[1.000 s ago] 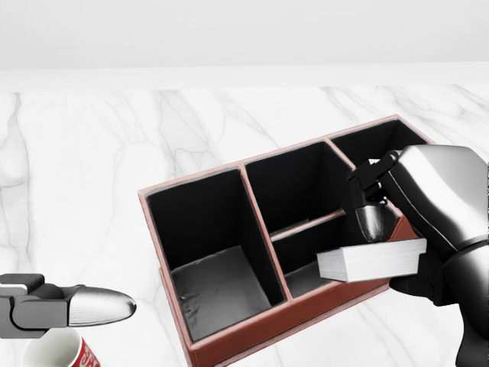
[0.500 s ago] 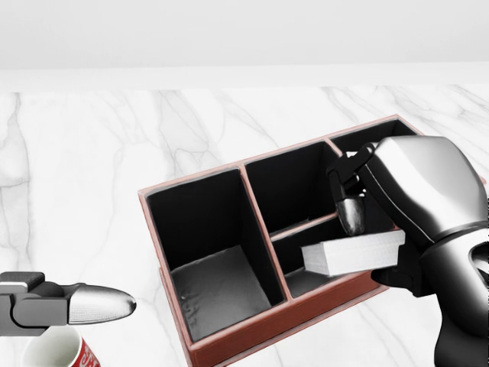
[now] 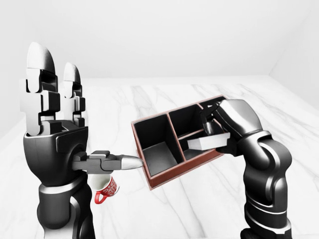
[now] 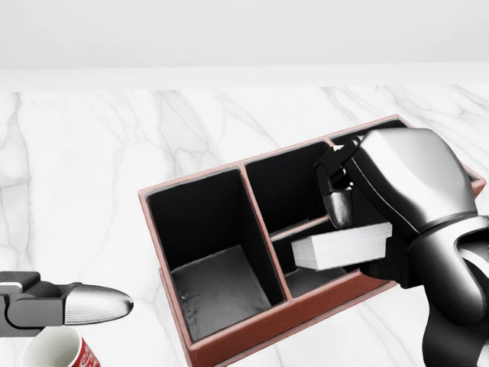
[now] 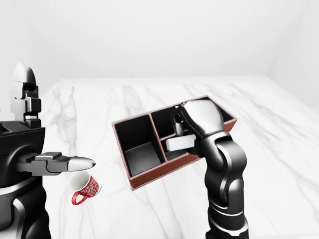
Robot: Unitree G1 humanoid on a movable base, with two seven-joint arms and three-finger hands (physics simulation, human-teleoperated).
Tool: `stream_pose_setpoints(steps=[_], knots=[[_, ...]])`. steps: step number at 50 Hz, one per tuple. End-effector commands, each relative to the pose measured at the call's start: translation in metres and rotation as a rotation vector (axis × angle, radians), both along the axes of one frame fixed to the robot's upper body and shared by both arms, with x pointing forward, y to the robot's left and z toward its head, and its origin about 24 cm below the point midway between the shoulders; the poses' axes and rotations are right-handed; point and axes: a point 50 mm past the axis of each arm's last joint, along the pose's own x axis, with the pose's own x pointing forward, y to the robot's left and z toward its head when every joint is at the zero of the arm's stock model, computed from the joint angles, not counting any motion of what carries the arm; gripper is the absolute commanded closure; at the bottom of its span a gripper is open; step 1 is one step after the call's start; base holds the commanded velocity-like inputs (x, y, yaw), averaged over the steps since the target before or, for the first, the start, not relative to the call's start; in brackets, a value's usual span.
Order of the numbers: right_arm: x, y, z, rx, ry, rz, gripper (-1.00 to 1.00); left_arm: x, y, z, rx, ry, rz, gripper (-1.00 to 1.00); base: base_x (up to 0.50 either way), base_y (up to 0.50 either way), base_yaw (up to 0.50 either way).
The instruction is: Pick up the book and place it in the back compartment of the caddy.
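One book (image 4: 340, 246) | clamped in right robot hand (image 4: 359, 222) | over caddy (image 4: 229, 340)

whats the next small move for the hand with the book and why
Probably carry the book a bit toward the top of the head view, then lower it. The right hand holds it flat above the caddy's small lower middle cell, while the compartment beyond the low divider looks open and is likely the target.
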Motion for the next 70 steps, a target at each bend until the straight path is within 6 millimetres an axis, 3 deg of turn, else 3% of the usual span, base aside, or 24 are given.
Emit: stream_pose_setpoints(steps=[1, 27, 70], knots=[[0.005, 0.003, 0.005, -0.004, -0.013, 0.003, 1.0, 0.001, 0.001, 0.0, -0.001, -0.001, 0.001, -1.0, 0.0, 0.0, 0.0], [0.022, 0.003, 0.008, -0.011, 0.015, 0.016, 1.0, -0.001, -0.001, 0.001, -0.002, -0.007, -0.003, -1.0, 0.0, 0.0, 0.0], [0.057, 0.003, -0.022, -0.021, 0.209, 0.002, 1.0, 0.0, 0.0, 0.001, -0.001, -0.006, -0.001, -1.0, 0.0, 0.0, 0.0]])
